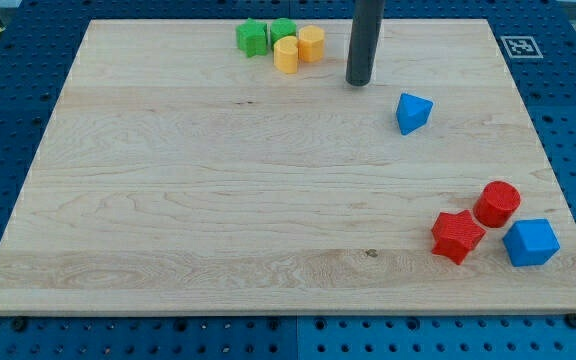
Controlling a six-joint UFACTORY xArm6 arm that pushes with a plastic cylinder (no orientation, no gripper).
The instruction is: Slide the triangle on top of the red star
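No pincer here: my tip (pixel 358 82) stands near the worktop's (pixel 218 200) top edge, apart from the blue triangle (pixel 413 112); the red star (pixel 457 236) waits near the bottom-right corner, push not begun.

Single high view over wooden board (pixel 218 200), perhaps frontal.

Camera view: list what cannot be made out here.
- Rod: its upper part is cut off by the view's top edge; only my tip shows, up-left of the blue triangle, apart.
- Rear green block: partly hidden by the yellow cylinder; shape unclear.
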